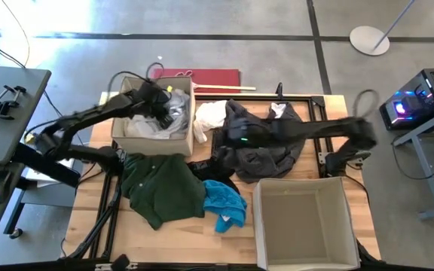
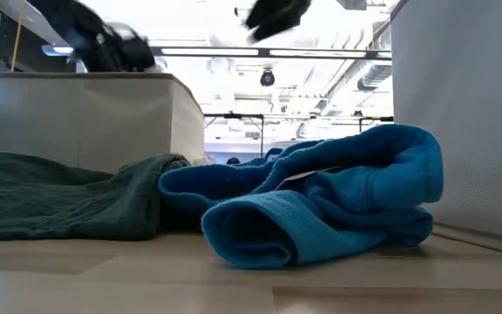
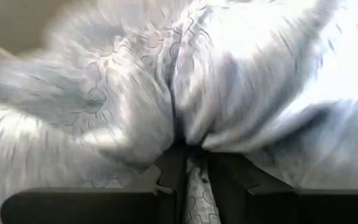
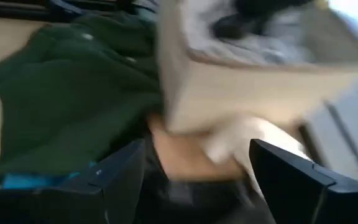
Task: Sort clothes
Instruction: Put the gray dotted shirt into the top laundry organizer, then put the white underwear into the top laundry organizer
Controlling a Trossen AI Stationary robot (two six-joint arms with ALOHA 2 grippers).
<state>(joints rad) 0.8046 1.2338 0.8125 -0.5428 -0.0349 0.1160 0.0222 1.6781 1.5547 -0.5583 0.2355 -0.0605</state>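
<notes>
While left claw (image 3: 191,163) pinches grey-blue garment (image 3: 166,81) | right claw (image 4: 194,165) open

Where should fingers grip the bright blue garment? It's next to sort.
Probably the raised rolled fold on the blue garment, coming straight down from above. It lies crumpled on the table, its edge beside the green garment and close to the empty box.

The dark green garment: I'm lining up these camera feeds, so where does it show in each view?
High view: dark green garment lies lower centre-left, beside the bright blue garment.
Low view: left side, left of the blue garment.
Left wrist view: not in it.
Right wrist view: left half.
Shared landmark: the beige box holding clothes.
</notes>
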